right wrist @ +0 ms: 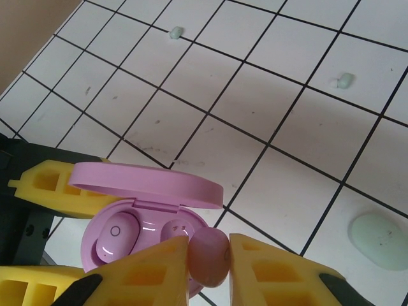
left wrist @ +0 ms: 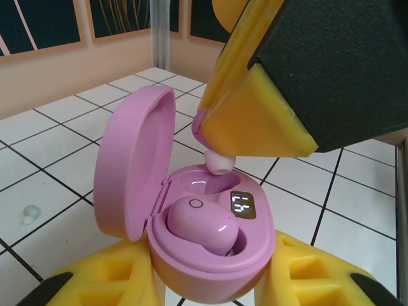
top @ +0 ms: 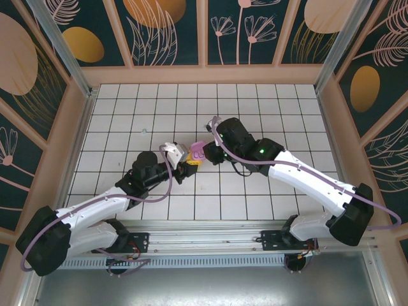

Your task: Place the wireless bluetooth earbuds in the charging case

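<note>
The pink charging case (left wrist: pixel 210 245) stands open, its lid (left wrist: pixel 131 159) tipped back, and my left gripper (left wrist: pixel 213 284) is shut on its base. One pink earbud (left wrist: pixel 201 223) sits in the near well, while the far well (left wrist: pixel 204 183) is empty. My right gripper (right wrist: pixel 209 258) is shut on a second pink earbud (right wrist: pixel 209 255). It hangs just above the empty well (right wrist: pixel 175 231), its white tip (left wrist: pixel 218 162) pointing down and not touching. From above, both grippers meet at mid-table, left (top: pixel 185 164) and right (top: pixel 201 152).
Two pale mint earbuds (right wrist: pixel 174 32) (right wrist: pixel 342 80) lie loose on the white tiled floor beyond the case. A mint oval case (right wrist: pixel 379 239) rests on the tiles to the right. A mint bud (left wrist: pixel 29 213) lies left of the pink case.
</note>
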